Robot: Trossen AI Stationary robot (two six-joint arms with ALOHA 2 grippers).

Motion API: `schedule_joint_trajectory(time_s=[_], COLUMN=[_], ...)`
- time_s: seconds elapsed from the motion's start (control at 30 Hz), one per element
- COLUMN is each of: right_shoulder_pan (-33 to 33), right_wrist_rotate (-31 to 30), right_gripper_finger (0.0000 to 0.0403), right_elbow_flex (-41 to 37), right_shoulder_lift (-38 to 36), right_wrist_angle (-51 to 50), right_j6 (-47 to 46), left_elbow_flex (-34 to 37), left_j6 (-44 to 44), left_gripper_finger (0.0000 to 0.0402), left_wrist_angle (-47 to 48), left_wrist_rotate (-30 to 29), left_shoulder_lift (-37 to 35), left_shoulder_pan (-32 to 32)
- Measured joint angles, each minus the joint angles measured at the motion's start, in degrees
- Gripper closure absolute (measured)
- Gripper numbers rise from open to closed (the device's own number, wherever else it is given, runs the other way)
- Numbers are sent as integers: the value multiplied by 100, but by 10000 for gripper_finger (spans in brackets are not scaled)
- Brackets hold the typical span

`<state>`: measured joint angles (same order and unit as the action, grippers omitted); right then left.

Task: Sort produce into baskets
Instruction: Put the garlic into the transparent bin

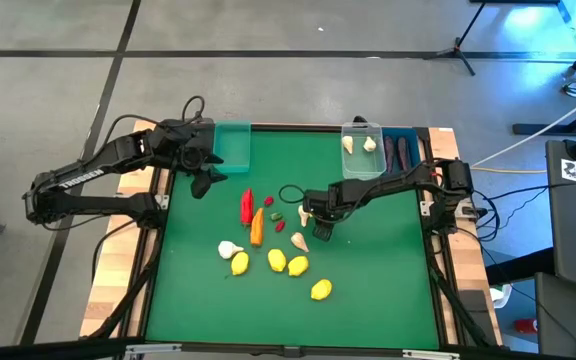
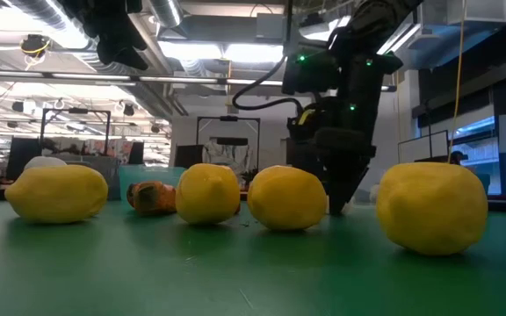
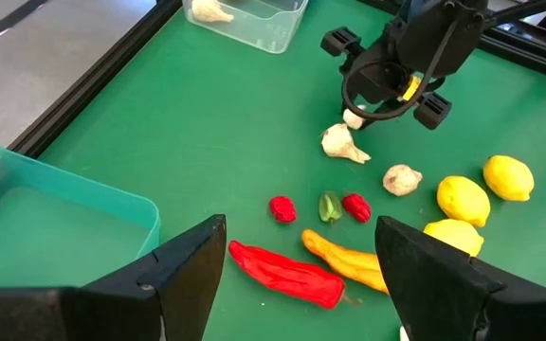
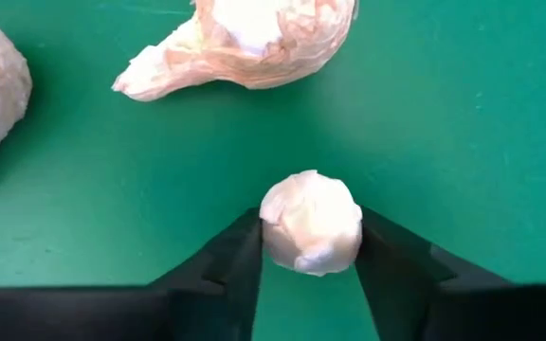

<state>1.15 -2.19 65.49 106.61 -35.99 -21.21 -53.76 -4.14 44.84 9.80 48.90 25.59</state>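
My right gripper [image 1: 319, 230] stands low at the middle of the green mat, shut on a small white garlic piece [image 4: 311, 223]. A larger garlic bulb [image 4: 245, 33] lies just beyond it, and another garlic [image 1: 299, 240] is close by. Several yellow lemons [image 1: 276, 260], a further garlic bulb [image 1: 229, 249], the red pepper [image 1: 247, 205], the orange carrot [image 1: 257, 228] and small red berries [image 3: 282, 208] lie on the mat. My left gripper [image 3: 301, 284] is open and empty, raised near the teal bin [image 1: 233, 145]. My right gripper pinches the small garlic piece by its two opposite sides [image 4: 349, 232] between its two fingertips [image 4: 245, 251]. The fingers come from above, pointing down [image 2: 336, 202]. Whether the piece rests on the mat or is lifted, I cannot tell.
The clear bin [image 1: 361, 150] at the far edge holds two garlic pieces; the blue bin [image 1: 400, 150] beside it holds dark eggplants. The mat's near right part is bare green. The mat has a dark raised frame [image 1: 433, 200].
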Motion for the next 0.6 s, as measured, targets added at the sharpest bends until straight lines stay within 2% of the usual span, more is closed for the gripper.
schedule_joint_trajectory(time_s=[0.1,0.2,0.6], right_shoulder_pan=[2,4,6], right_wrist_rotate=[72,180,71], right_gripper_finger=[280,293,274], right_elbow_flex=[3,77,707], right_shoulder_lift=[0,3,4], right_wrist_angle=[1,-26,-26], right_j6=[0,-1,156], left_elbow_flex=[0,0,0], left_j6=[2,2,7], left_gripper_finger=[135,135,135], left_wrist_angle=[0,0,0], left_wrist_rotate=[1,1,1], left_shoulder_lift=[0,0,0], left_shoulder_pan=[0,1,0])
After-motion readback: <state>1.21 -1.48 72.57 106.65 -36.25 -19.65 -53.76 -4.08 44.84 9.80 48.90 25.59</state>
